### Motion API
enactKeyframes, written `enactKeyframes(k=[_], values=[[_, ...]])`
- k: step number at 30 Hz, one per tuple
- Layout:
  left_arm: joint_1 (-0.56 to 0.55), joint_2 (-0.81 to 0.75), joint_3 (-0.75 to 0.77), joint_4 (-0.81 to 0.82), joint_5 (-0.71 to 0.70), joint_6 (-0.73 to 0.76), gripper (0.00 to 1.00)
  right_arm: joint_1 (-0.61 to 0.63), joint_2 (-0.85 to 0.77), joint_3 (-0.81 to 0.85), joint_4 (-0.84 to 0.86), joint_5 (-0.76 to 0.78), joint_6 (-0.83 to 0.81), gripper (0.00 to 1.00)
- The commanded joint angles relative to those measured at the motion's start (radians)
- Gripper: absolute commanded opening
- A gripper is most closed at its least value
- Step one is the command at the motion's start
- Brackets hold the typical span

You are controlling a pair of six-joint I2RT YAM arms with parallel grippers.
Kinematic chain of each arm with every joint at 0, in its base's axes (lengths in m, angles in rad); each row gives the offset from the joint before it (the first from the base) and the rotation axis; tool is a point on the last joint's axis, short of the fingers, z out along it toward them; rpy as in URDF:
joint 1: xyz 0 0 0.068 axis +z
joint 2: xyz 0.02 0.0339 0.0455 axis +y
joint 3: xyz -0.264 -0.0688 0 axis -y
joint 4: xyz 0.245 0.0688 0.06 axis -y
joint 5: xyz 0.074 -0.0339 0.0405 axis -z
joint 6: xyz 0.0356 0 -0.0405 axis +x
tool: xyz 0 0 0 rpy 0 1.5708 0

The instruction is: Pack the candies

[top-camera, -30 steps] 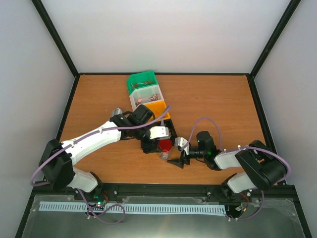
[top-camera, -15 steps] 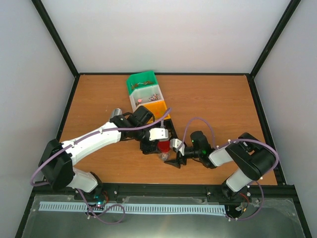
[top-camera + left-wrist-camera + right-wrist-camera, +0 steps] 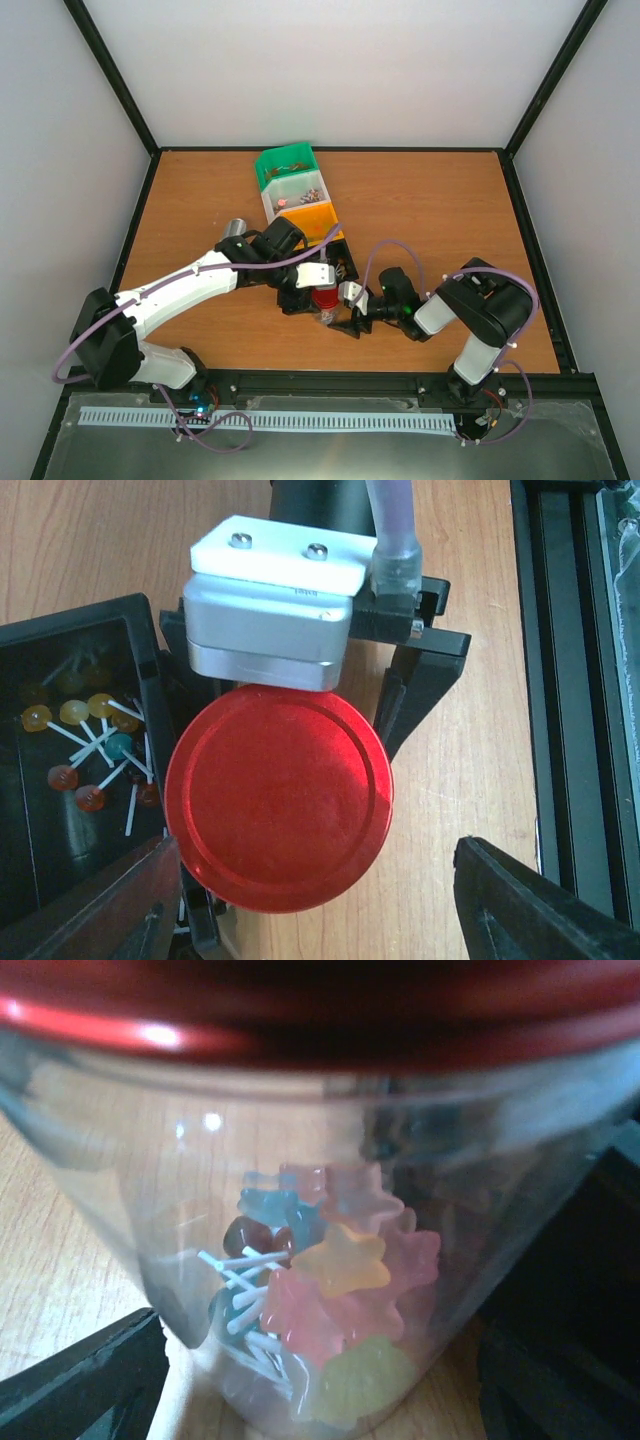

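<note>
Through my right wrist camera the candies [image 3: 335, 1310] are star-shaped sweets, plus a few round lollipops on thin white sticks: pink, yellow, pale blue, brown, pale green. They lie heaped at the bottom of the clear jar [image 3: 110, 1230], sticks pointing left. Through my left wrist camera, round candies [image 3: 120, 745], yellow, teal and red-orange on white sticks, lie flat and crisscrossed just beside the jar. From above, small candies [image 3: 310, 193], pinkish and pale, lie well beyond the jar's far side.

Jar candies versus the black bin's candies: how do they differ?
Jar candies are mostly pastel stars; bin candies are small round balls on white sticks. Jar candies sit heaped under the red lid; bin candies lie scattered in the open black bin. Both include white sticks.
</note>
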Motion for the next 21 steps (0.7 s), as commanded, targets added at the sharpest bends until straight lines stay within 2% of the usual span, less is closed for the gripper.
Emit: enactKeyframes(k=[1, 7, 21], values=[[-0.007, -0.029, -0.006, -0.01, 0.009, 0.047, 0.76, 0.009, 0.009, -0.014, 0.139, 0.029, 0.007, 0.84], [-0.007, -0.014, -0.003, -0.007, 0.002, 0.05, 0.75, 0.01, 0.03, -0.016, 0.184, 0.015, 0.003, 0.88], [-0.008, 0.001, 0.013, -0.014, -0.012, 0.056, 0.74, 0.012, 0.094, -0.045, 0.366, 0.024, 0.035, 0.74]])
